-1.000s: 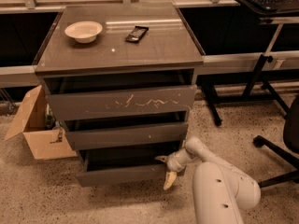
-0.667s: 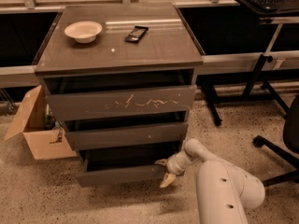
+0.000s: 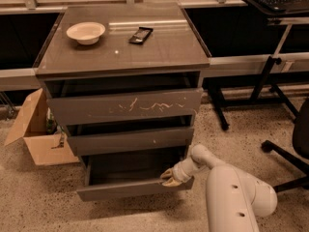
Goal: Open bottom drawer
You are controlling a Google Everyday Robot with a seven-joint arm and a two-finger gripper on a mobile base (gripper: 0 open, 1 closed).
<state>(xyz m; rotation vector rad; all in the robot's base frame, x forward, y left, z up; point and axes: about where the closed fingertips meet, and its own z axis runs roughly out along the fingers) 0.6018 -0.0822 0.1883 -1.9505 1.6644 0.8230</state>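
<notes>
The bottom drawer [image 3: 126, 189] is the lowest of three in a dark grey-brown cabinet. Its plain front stands pulled out from the cabinet, and its dark inside shows from above. My gripper [image 3: 169, 177] sits at the right end of the drawer's top edge, at the end of my white arm [image 3: 231, 197] that reaches in from the lower right. The middle drawer [image 3: 129, 141] with a small white speck and the top drawer [image 3: 125, 108] with white scratches are above it, each slightly out.
A white bowl [image 3: 85, 33] and a dark flat object [image 3: 140, 35] lie on the cabinet top. An open cardboard box [image 3: 36, 132] stands on the floor at the left. A desk leg [image 3: 263, 76] and an office chair base [image 3: 285, 151] are at the right.
The bottom drawer has come further out of the cabinet. My gripper has moved with its right end toward the camera.
</notes>
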